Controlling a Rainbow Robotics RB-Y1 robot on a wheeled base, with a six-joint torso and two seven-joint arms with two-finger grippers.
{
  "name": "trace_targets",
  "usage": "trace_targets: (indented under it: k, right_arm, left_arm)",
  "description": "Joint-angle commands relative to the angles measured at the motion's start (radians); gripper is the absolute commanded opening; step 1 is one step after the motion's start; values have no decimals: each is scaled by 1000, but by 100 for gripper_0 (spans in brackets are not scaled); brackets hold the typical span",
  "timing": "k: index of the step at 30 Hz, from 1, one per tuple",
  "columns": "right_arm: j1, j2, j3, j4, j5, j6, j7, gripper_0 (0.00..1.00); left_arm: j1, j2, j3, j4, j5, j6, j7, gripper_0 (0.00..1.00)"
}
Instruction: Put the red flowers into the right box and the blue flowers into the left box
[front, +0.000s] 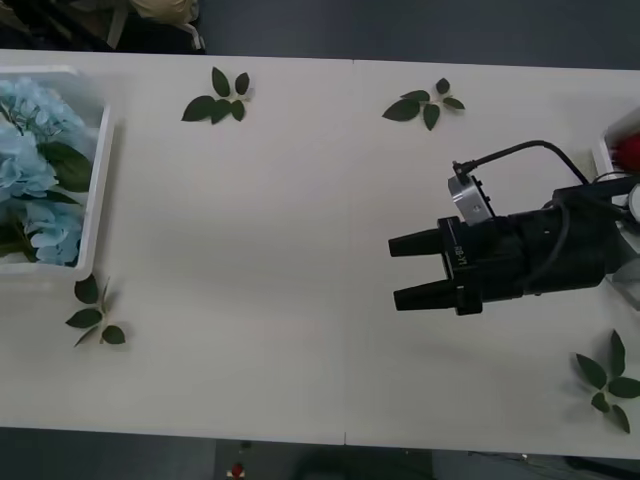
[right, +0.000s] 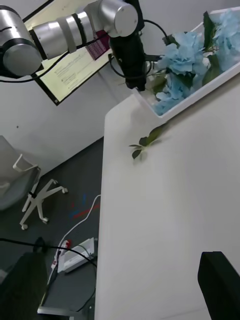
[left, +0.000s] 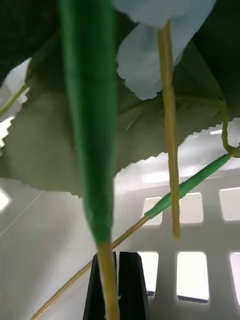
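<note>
Blue flowers (front: 30, 150) lie heaped in the left box (front: 98, 190), far ahead of the right gripper's fingertips, across the white table (front: 250, 250). Their pale heads and broad leaves point many ways, so no single direction can be given for the heap.

The right arm (front: 560, 245) reaches in level over the table, with its long axis running across toward the robot's left. The right gripper (front: 405, 270) hangs over bare table with its two black fingers spread well apart and nothing between them.

The right wrist view shows the silver left arm (right: 65, 27) bent over the near corner of the left box, and the left gripper (right: 134, 82) pointing steeply down at that corner, just beside the blue heads.

In the left wrist view the left gripper's fingers (left: 130, 285) are pressed together. One green stem, yellow at its end, runs lengthwise straight away past their tips, toward a pale petal and big toothed leaves. It passes in front of the fingers, not between them. Beyond the tips stands the slatted wall of the box.

The right box (front: 605, 150) sits behind the right gripper, beside its wrist, and a bit of red flowers (front: 628, 150) shows in it.

Four leaf sprigs lie loose on the table, well apart from each other: two beyond the right gripper (front: 218, 98) (front: 425, 103), one close to the left box (front: 93, 312), one back by the right arm (front: 608, 380).
</note>
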Motion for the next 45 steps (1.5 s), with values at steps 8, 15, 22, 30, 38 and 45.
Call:
trace_targets:
  k: [8, 15, 22, 30, 38, 45]
  right_arm:
    - [-14, 34, -10, -24, 30, -68, 23, 89]
    - [-14, 35, -13, -26, 30, -85, 23, 89]
    - [-14, 34, -16, -24, 30, -85, 23, 89]
    - [-14, 34, -16, -26, 32, -85, 23, 89]
    - [-14, 34, -16, -24, 30, -85, 23, 89]
    - [-14, 34, -16, -24, 30, -85, 23, 89]
  left_arm:
    - [-7, 19, 84, 11, 30, -35, -22, 77]
    - [-7, 22, 173, -136, 66, -7, -45, 100]
    - [-36, 41, 265, -300, 80, 138, -58, 100]
    - [-65, 92, 352, -441, 485, 264, -134, 100]
    - [-36, 47, 223, -443, 1071, 149, -163, 100]
    - [64, -105, 190, -475, 1056, 0, -316, 100]
